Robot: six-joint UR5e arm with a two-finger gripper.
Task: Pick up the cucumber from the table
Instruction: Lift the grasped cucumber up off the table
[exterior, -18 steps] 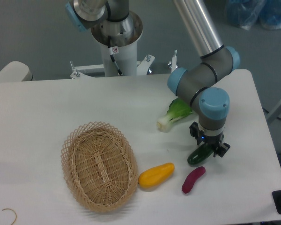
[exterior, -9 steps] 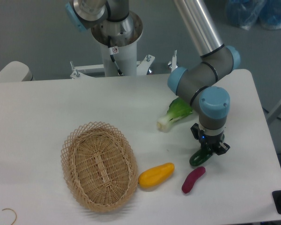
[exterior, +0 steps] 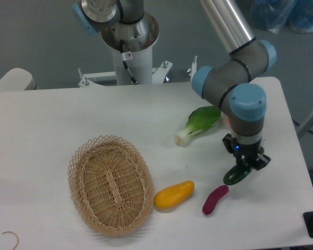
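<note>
In basket (exterior: 110, 185): nothing; tool (exterior: 246, 164) grips cucumber (exterior: 236, 174).

Beyond the white tabletop (exterior: 52, 120) lies a grey-blue floor (exterior: 36, 36). Bluish plastic bags (exterior: 289, 13) sit on it behind the tabletop's far right corner. Lighting is soft and even.

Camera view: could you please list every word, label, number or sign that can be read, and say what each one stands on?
No text can be read.
A small white tag with a red mark sits on the white robot pedestal; it is too small and blurred to read.
The cucumber, the tool, the wicker basket and the table show no lettering.
</note>
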